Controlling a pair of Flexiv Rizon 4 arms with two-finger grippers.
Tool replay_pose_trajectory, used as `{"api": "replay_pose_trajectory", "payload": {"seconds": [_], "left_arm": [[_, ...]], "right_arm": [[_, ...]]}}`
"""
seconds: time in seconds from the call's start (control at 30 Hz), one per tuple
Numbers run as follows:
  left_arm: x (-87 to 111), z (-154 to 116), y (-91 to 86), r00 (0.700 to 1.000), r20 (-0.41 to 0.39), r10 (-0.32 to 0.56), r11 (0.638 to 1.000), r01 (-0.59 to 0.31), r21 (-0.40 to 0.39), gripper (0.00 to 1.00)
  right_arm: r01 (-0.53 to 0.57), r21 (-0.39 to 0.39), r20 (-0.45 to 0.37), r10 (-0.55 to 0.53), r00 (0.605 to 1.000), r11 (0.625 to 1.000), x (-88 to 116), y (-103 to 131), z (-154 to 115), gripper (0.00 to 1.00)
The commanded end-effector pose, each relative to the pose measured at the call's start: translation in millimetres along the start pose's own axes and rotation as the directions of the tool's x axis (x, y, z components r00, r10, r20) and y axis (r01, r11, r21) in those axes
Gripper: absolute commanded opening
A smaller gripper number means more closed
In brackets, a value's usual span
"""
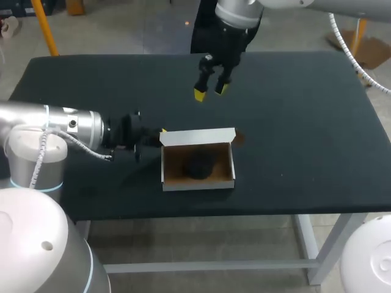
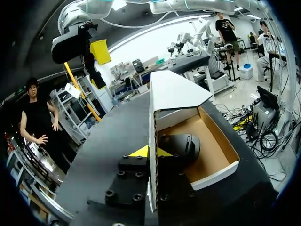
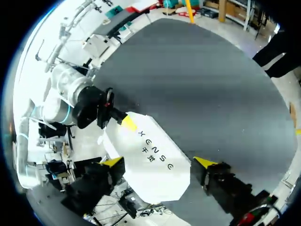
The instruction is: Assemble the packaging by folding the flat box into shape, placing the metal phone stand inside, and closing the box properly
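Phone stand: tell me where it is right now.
Head view: the dark rounded phone stand lies inside the open white cardboard box, centre-front of the black table.

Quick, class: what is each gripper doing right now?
Left gripper: closed on the raised lid of the box.
Right gripper: open, holding nothing.

Left arm low, reaching in level; left gripper (image 2: 150, 152) pinched on box (image 1: 198, 137) lid. Right arm raised, right gripper (image 1: 209, 91) pointing down, fingers spread.

left gripper (image 1: 160, 132) tips mostly hidden by box (image 1: 198, 184)
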State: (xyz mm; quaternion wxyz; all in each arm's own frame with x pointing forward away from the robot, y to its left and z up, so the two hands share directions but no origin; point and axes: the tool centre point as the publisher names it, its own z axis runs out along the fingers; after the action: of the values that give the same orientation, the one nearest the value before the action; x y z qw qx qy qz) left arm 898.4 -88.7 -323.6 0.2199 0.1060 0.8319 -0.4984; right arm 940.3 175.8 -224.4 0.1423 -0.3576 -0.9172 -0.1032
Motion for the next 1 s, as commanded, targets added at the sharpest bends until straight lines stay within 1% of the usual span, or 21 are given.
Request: {"api": "replay_pose_trajectory", "payload": {"seconds": [0.03, 0.53, 0.7, 0.73, 0.77, 0.8, 0.87, 0.9, 1.0], "left_arm": [[8.1, 2, 3.2, 1.000, 0.015, 0.010, 1.000, -0.010, -0.001, 0.00], [18.6, 2, 4.8, 0.996, 0.025, 0.085, 0.996, -0.084, -0.021, 0.00], [22.6, 2, 6.1, 0.993, 0.034, 0.117, 0.992, -0.115, -0.044, 0.00], [23.4, 2, 6.5, 0.993, 0.034, 0.116, 0.993, -0.115, -0.042, 0.00], [24.6, 2, 6.9, 0.991, 0.040, 0.124, 0.991, -0.123, -0.045, 0.00], [25.1, 2, 7.4, 0.991, 0.040, 0.124, 0.991, -0.122, -0.045, 0.00], [26.1, 2, 8.5, 0.991, 0.039, 0.125, 0.991, -0.123, -0.046, 0.00], [27.1, 3, 9.0, 0.991, 0.039, 0.125, 0.991, -0.124, -0.046, 0.00], [28.4, 3, 9.7, 0.991, 0.043, 0.128, 0.991, -0.127, -0.043, 0.00]], "right_arm": [[-0.037, -0.029, 0.031, 0.038, 0.999, 0.999, 4, -9, 1, 1.00], [-0.037, -0.029, 0.031, 0.038, 0.999, 0.999, 4, -9, 1, 1.00], [-0.037, -0.029, 0.031, 0.038, 0.999, 0.999, 4, -9, 1, 1.00], [-0.095, -0.009, 0.026, 0.095, 0.995, 0.995, 3, -9, 3, 1.00], [-0.137, -0.007, 0.024, 0.137, 0.990, 0.991, 3, -11, 5, 1.00], [-0.197, 0.012, 0.002, 0.197, 0.980, 0.980, 2, -12, 7, 1.00], [-0.261, 0.025, -0.015, 0.261, 0.965, 0.965, 1, -16, 10, 1.00], [-0.326, 0.063, -0.043, 0.329, 0.943, 0.943, 0, -19, 13, 1.00], [-0.432, 0.092, -0.069, 0.438, 0.896, 0.897, -3, -28, 17, 1.00]]}}
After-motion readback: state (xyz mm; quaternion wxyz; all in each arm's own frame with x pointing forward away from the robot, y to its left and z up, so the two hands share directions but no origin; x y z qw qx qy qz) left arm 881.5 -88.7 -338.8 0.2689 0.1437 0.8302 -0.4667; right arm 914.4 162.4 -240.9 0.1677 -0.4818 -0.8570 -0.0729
